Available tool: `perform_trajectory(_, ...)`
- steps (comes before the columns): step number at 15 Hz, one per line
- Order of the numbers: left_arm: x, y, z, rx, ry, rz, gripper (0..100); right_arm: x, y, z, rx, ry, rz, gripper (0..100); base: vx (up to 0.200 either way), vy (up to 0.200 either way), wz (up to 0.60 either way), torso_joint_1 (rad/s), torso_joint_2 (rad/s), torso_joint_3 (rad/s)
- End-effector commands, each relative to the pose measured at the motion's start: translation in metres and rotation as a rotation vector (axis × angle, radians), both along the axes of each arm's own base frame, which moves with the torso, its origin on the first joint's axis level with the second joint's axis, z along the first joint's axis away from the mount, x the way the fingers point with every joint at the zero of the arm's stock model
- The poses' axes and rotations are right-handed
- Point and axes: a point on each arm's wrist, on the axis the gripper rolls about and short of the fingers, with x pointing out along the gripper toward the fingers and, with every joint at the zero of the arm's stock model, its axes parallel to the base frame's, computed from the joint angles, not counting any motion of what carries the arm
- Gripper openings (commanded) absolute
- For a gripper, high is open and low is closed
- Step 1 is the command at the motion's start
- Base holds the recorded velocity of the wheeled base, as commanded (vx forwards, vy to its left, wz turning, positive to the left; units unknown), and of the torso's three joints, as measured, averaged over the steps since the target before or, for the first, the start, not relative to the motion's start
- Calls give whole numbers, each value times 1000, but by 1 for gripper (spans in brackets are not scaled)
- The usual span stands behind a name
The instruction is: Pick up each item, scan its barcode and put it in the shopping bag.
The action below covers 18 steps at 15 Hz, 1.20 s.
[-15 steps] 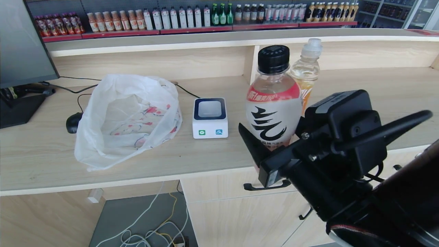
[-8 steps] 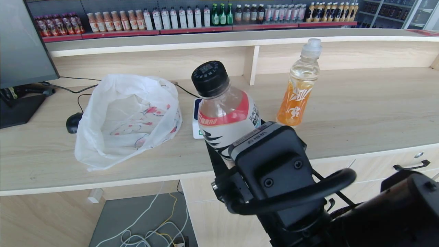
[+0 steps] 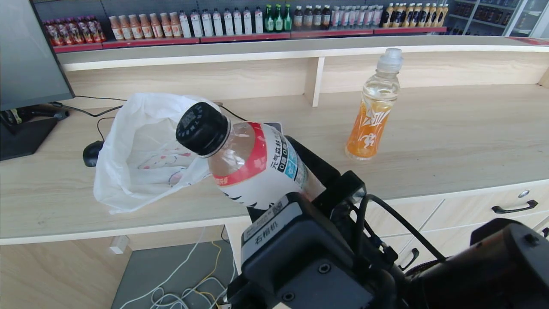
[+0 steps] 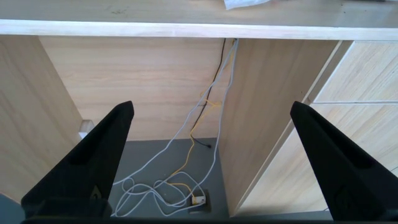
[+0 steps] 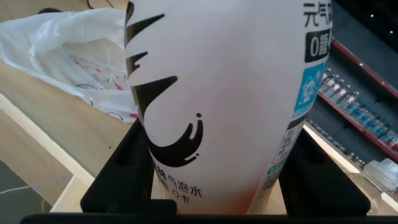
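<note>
Counter (image 3: 450, 128) space is shared by the task's things, and little of the task is judged done. The shopping bag (image 3: 141, 180) is slumped open at the robot's left, and no item can be made out inside it. The white bottle (image 3: 257, 167) is clamped low on its body by the right gripper (image 5: 217, 186) and is held tilted above the counter's front edge, black cap leaned toward the bag. The left gripper (image 4: 211, 155) is held in front of the counter, above the height of its top, fingers spread wide with nothing between them. The orange bottle (image 3: 372, 120) is seen upright and untouched, well apart at the right. The scanner (image 3: 274, 125) is mostly hidden just behind the held bottle, so scanning is judged the step in hand. Bagging this bottle, then the whole cycle for the orange one, is left.
</note>
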Motion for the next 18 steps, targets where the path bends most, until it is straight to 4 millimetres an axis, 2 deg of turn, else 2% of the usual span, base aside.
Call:
perform_trajectory(1,0,0,0,0,-2,1,100,0,1,-2,-14,-12,8,0,0,0,0,0,0,0)
perform_trajectory(5,0,0,0,0,-2,1,100,-3,-5,-11,-81,-31,36,0,0,0,0,0,0,0)
perform_trajectory(13,0,0,0,0,0,1,100,-7,-6,-7,-239,-210,49,0,0,0,0,0,0,0)
perform_trajectory(16,0,0,0,0,0,1,100,-15,-19,-11,-303,-232,37,0,0,0,0,0,0,0)
perform_trajectory(18,0,0,0,0,-2,1,100,-15,-19,-11,-322,-251,32,0,0,0,0,0,0,0)
